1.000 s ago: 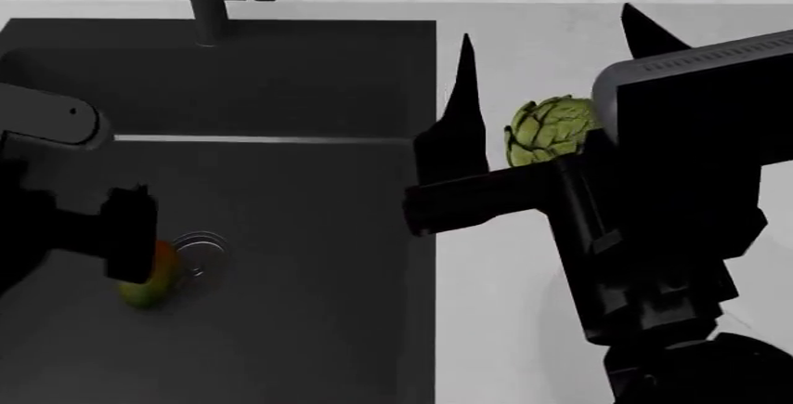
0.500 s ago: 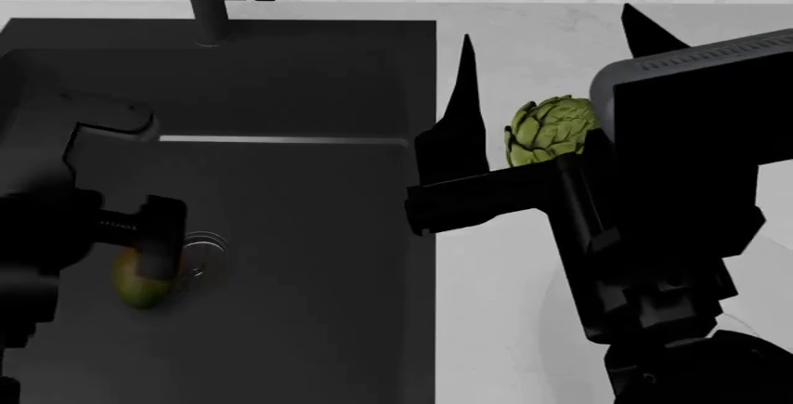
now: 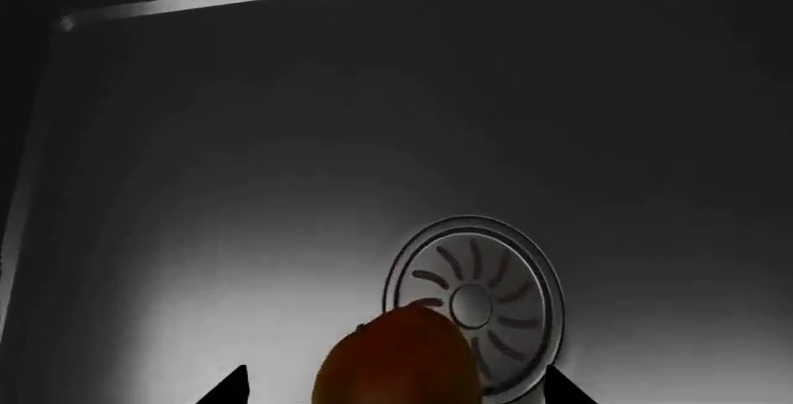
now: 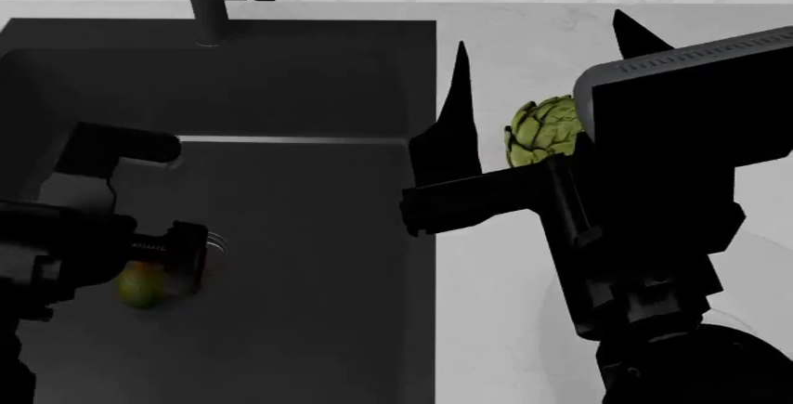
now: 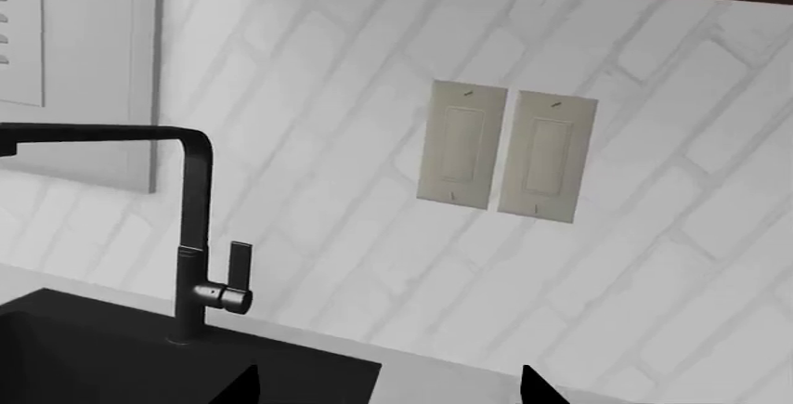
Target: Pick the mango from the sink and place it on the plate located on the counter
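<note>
Although the left arm's dark bulk covers much of the sink floor in the head view, the mango shows just past it, lying on the black basin bottom right beside the round metal drain. In the left wrist view the fruit sits between the two finger tips of the left gripper, its red-orange top in full view and overlapping the drain's rim. The fingers stand apart on either side of it, and no contact can be made out.

The right gripper hangs above the white counter just beside the sink's edge, its two pointed fingers spread wide, nothing between them. Behind its arm a green artichoke rests on the counter, partly hidden by the black housing. The dark grey faucet rises at the back of the sink, its lever on the side; behind it is a white tiled wall with two pale switch plates. A faint curved edge low at the head view's right, beside the right arm, is too dim to identify.
</note>
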